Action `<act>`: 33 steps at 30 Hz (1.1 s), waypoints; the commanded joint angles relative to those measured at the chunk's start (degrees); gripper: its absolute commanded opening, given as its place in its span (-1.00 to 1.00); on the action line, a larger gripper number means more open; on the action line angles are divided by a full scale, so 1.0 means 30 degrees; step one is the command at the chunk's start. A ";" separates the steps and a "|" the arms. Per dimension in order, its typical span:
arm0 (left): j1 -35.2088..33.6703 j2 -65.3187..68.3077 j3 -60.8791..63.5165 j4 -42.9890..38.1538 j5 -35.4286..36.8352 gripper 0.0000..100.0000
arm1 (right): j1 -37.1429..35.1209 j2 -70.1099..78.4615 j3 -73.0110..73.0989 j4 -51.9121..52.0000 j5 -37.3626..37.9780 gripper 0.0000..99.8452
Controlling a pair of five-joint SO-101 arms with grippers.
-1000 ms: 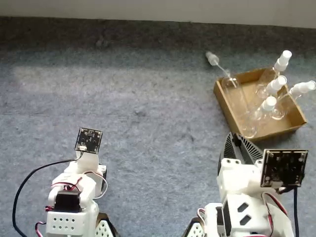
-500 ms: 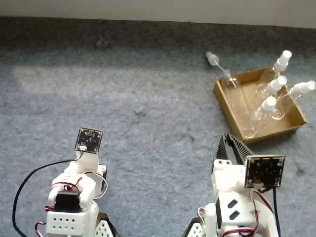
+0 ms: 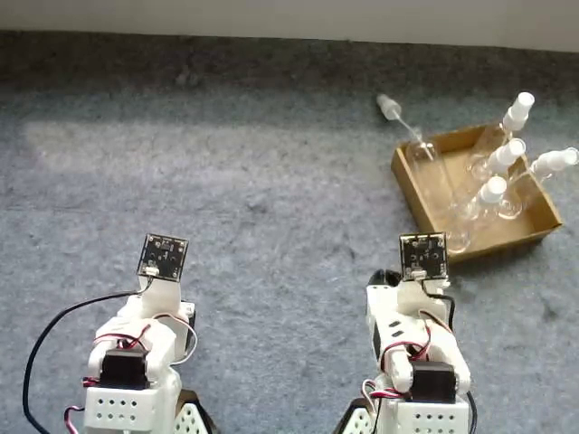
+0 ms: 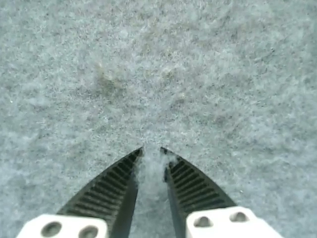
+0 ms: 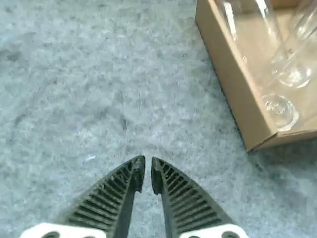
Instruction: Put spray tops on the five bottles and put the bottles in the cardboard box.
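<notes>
1. Left fingers (image 4: 134,157) and right fingers (image 5: 134,171) are together and empty, low over the grey felt counter (image 3: 271,181).
2. Five clear plastic bottles (image 3: 493,190) lean inside the shallow brown cardboard box (image 3: 414,203).
3. Risk: the overhanging bottle (image 3: 403,122) crosses the rim with its top outside, so a bump to the box likely tips it out.

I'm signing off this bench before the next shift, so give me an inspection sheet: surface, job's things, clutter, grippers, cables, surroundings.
Surface: grey felt-like mat.
Job's things: cardboard box at the far right; four bottles with white spray tops stand or lean in it; a fifth bottle lies in it, its spray top poking past the far rim, seating unclear.
Clutter: nothing seen.
Grippers: left gripper and right gripper shut, holding nothing, above the mat.
Cables: black cable loops beside the left arm.
Surroundings: pale wall beyond the mat.
</notes>
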 commanded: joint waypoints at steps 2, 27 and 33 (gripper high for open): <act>-0.0161 -0.0044 0.0425 0.0059 -0.0176 -0.99 | 0.0044 -0.0190 0.0630 -0.0542 0.0117 -0.99; -0.0190 -0.0044 0.0425 0.0059 -0.0117 -0.99 | 0.0073 -0.0190 0.4234 0.2974 -0.0821 -0.99; -0.0220 -0.0044 0.0425 0.0059 0.2110 -0.99 | 0.0103 -0.0190 0.4234 0.2974 -0.0879 -0.99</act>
